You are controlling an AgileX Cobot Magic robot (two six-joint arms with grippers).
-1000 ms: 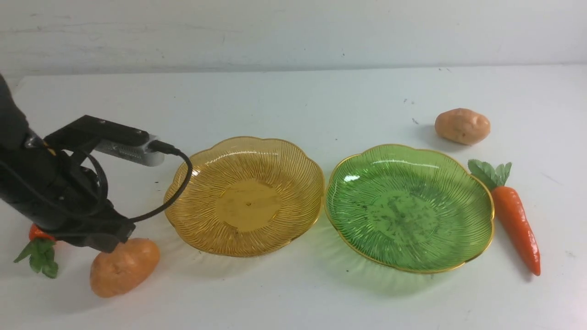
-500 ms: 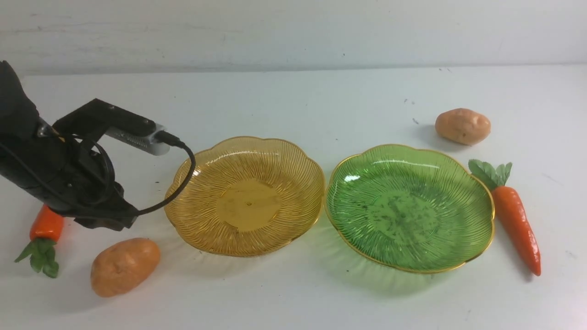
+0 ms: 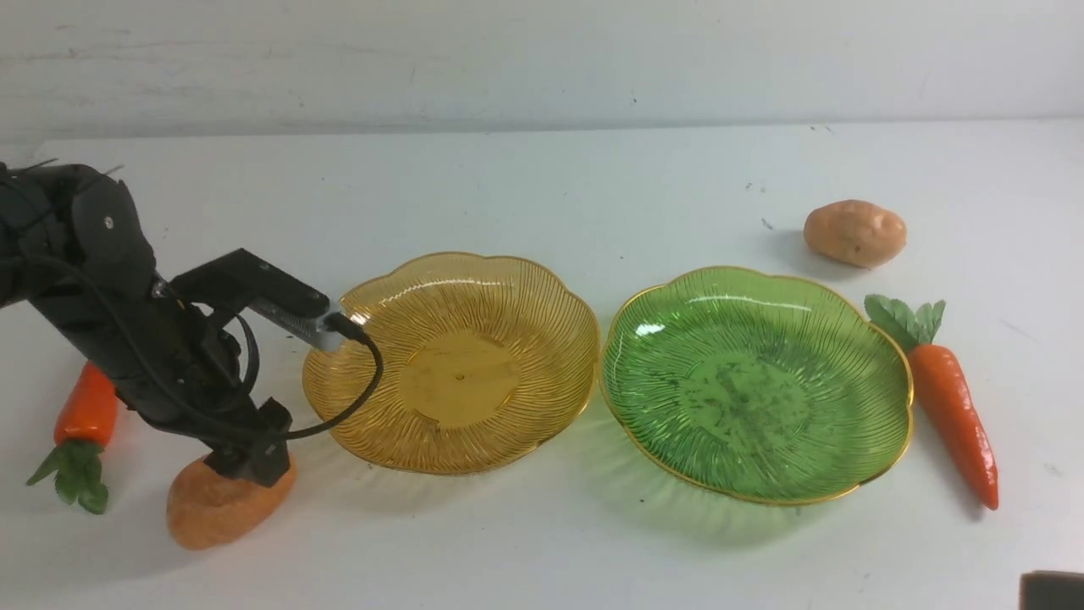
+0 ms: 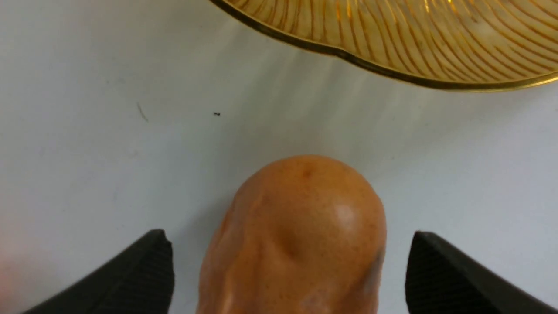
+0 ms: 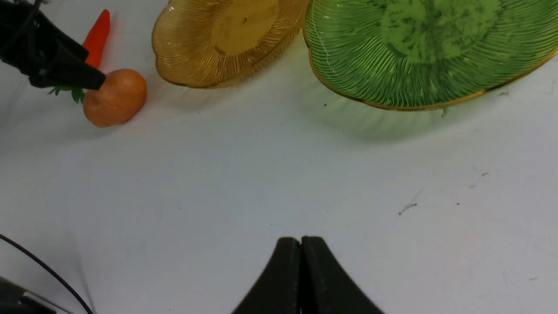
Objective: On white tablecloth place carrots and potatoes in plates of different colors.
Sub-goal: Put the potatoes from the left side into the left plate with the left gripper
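The white tablecloth (image 3: 542, 186) covers the desk. On it, the amber plate (image 3: 457, 377) and green plate (image 3: 754, 390) sit rim to rim. The left tool (image 4: 290, 237) is released, straddling the near potato (image 3: 212, 512) without touching it. The right tool (image 5: 301, 244) is clenched over bare cloth. The far potato (image 3: 854, 233) and right carrot (image 3: 953, 407) lie just beside the green plate. The left carrot (image 3: 83, 415) lies outside the left arm.

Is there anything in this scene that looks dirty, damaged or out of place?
Two things: the white tablecloth has some dark marks, and the green plate has dark smudges over its flat centre, while the amber plate beside it looks clean. Nothing is spilled or tipped; both plates lie flat on the white tablecloth.
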